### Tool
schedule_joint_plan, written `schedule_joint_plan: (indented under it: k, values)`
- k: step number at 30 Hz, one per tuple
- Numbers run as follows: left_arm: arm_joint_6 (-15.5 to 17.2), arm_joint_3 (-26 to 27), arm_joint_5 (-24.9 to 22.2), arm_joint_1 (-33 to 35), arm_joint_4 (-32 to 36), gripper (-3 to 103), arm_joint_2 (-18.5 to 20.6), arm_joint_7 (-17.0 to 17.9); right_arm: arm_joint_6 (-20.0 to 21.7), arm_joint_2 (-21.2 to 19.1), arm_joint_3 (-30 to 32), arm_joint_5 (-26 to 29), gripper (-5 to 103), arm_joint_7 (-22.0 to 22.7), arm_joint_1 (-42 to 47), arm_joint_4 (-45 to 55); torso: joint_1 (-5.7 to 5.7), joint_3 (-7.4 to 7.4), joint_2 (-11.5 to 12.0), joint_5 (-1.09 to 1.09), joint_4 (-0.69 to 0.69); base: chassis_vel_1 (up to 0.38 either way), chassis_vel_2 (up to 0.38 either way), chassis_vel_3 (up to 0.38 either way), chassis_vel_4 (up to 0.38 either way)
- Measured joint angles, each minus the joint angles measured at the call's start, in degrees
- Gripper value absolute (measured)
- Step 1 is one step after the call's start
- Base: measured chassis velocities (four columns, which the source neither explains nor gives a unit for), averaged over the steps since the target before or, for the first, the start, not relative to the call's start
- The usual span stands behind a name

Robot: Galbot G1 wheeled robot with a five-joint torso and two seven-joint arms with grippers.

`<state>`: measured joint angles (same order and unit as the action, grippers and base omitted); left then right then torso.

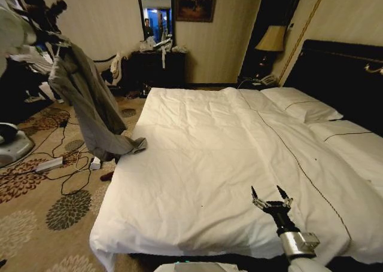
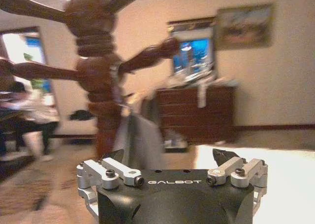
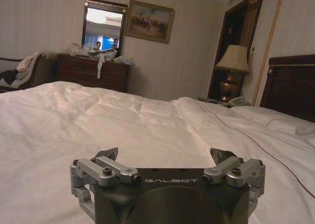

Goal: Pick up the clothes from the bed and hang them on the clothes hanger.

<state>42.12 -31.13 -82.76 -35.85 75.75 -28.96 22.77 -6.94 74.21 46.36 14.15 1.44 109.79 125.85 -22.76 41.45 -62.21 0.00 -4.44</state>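
Nearest in the head view, the right end effector (image 1: 271, 196) hung low over the near part of the bed (image 1: 197, 164), its two fingers spread apart with nothing between them. The right wrist view gave the same end effector (image 3: 166, 156) from behind, fingers wide apart above the white duvet (image 3: 98, 125), and looked along the bed to the pillows (image 3: 275, 120) and the dark headboard (image 3: 293, 83), with a lamp (image 3: 231, 69) beside it. The left wrist view showed what the other two did not: the left end effector (image 2: 170, 157), fingers apart and holding nothing, just in front of a dark wooden coat stand (image 2: 96, 71) with knobbed pegs, and a strip of the grey shirt (image 2: 140, 138) hanging beyond the fingers. Only the head view showed the whole shirt (image 1: 90, 104): off the bed and to its left, it hung from the top of the stand and draped down, its lower end dangling just beside the bed's left edge above the patterned carpet (image 1: 36, 218). A hanger could not be made out among the folds. Farthest back, a dark dresser (image 1: 157, 69) stood against the wall under a mirror (image 1: 157, 15) and a framed picture (image 1: 195, 1).
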Motion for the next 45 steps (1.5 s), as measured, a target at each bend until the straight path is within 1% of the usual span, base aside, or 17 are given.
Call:
schedule_joint_plan:
  k: [5,8,12,13,15,19,21,24,26,28,30,33,35,38,39,43,45]
  values:
    - [-1.7,12.9,-4.7,14.6,13.2,100,5.8,0.8,0.0,0.0,0.0,0.0,100,0.0,0.0,0.0,0.0,0.0,0.0,-0.03,-0.02,0.0,0.0,0.0,0.0]
    - [-4.6,15.3,-5.1,19.8,17.8,100,9.0,0.4,0.0,0.0,0.0,0.0,100,0.0,0.0,0.0,0.0,0.0,0.0,-0.04,-0.01,0.0,0.0,0.0,0.0]
    - [-12.8,22.0,-4.6,30.4,26.9,100,14.4,-1.1,0.0,0.0,0.0,0.0,100,0.0,0.0,0.0,0.01,-0.01,0.0,0.01,-0.02,0.0,0.0,0.0,0.0]
    - [-12.8,22.0,-4.6,30.4,26.9,100,14.4,-1.1,0.0,0.0,0.0,0.0,100,0.0,0.0,0.0,0.01,-0.01,0.0,0.01,-0.02,0.0,0.0,0.0,0.0]
    - [-19.8,24.6,-2.1,38.1,32.4,100,17.2,-1.9,0.0,0.0,0.0,0.0,100,0.0,0.0,0.0,0.01,-0.01,0.0,0.01,-0.01,0.0,0.0,0.0,0.0]
    - [-26.3,26.5,0.8,46.8,36.8,100,17.3,-1.1,0.0,0.0,0.0,0.0,100,0.0,0.0,0.0,0.01,-0.01,0.0,0.01,0.01,0.0,0.0,0.0,0.0]
    - [-27.7,28.3,2.6,50.1,37.8,100,15.5,-0.7,0.0,0.0,0.0,0.0,100,0.0,0.0,0.0,0.01,0.0,0.0,0.01,-0.01,0.0,0.0,0.0,0.0]
    - [-26.9,43.0,8.9,65.8,41.5,100,6.4,0.2,0.0,0.0,0.0,0.0,100,0.0,0.0,0.0,-0.01,0.0,0.0,0.01,-0.11,0.0,0.0,0.0,0.0]
    - [-26.9,44.9,9.5,68.9,42.3,100,5.4,0.4,0.0,0.0,0.0,0.0,100,0.0,0.0,0.0,-0.01,0.0,0.0,0.02,-0.08,0.0,0.0,0.0,0.0]
    - [-27.7,53.6,14.7,83.0,44.9,100,0.7,0.1,0.0,0.0,0.0,0.0,100,0.0,0.0,0.0,0.0,0.0,0.0,0.0,0.0,0.0,0.0,0.0,0.0]
    - [-27.9,55.9,16.6,87.2,45.8,100,-0.7,-0.4,0.0,0.0,0.0,0.0,100,0.0,0.0,0.0,0.0,0.0,0.0,-0.01,0.03,0.0,0.0,0.0,0.0]
    - [-30.1,63.0,26.0,102.6,48.9,100,-7.3,-3.5,0.0,0.0,0.0,0.0,100,0.0,0.0,0.0,0.0,0.0,0.0,0.01,-0.01,0.0,0.0,0.0,0.0]
    - [-31.0,64.2,29.4,106.5,49.4,100,-9.3,-4.6,0.0,0.0,0.0,0.0,100,0.0,0.0,0.0,0.0,0.0,0.0,0.02,-0.03,0.0,0.0,0.0,0.0]
    - [-35.8,67.7,45.2,120.0,50.3,100,-20.4,-10.6,0.0,0.0,0.0,0.0,100,0.0,0.0,0.0,0.01,-0.01,0.0,-0.03,0.02,0.0,0.0,0.0,0.0]
    - [-35.8,67.7,45.2,120.0,50.3,100,-20.4,-10.6,0.0,0.0,0.0,0.0,100,0.0,0.0,0.0,0.01,-0.01,0.0,-0.03,0.02,0.0,0.0,0.0,0.0]
    - [-42.2,69.4,57.4,130.3,51.4,100,-32.8,-16.4,0.0,0.0,0.0,0.0,100,0.0,0.0,0.0,0.01,-0.01,0.0,0.01,-0.02,0.0,0.0,0.0,0.0]
    - [-44.2,70.0,59.9,132.7,51.8,100,-35.5,-17.7,0.0,0.0,0.0,0.0,100,0.0,0.0,0.0,0.01,0.0,0.0,0.02,-0.01,0.0,0.0,0.0,0.0]
